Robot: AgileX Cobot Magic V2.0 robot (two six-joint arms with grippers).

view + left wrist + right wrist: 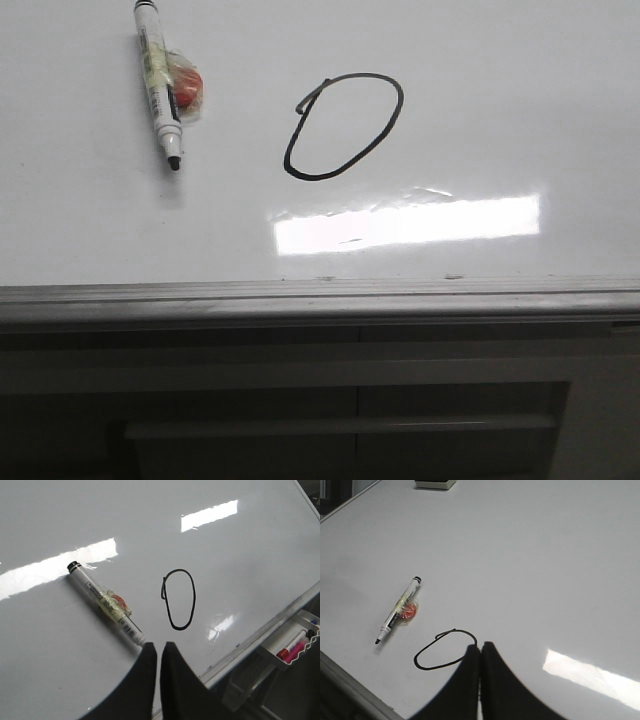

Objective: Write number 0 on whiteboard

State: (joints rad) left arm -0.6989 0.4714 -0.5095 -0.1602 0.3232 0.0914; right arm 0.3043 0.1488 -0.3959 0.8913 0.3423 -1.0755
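Observation:
The number 0 (343, 127) is a black slanted oval loop on the whiteboard (520, 110). It also shows in the left wrist view (180, 599) and the right wrist view (445, 650). A white black-tipped marker pen (159, 83) lies uncapped on the board left of the 0, with a red blob taped to its side. My left gripper (159, 646) hovers above the board near the marker's tip, jaws nearly together, holding nothing. My right gripper (480, 647) is shut and empty, above the 0's edge. Neither gripper shows in the front view.
A grey metal rail (320, 297) runs along the board's near edge, with a dark panelled cabinet front (340, 410) below. A clear tray with coloured markers (295, 642) hangs off the board's edge. An eraser block (435, 484) sits at the far side.

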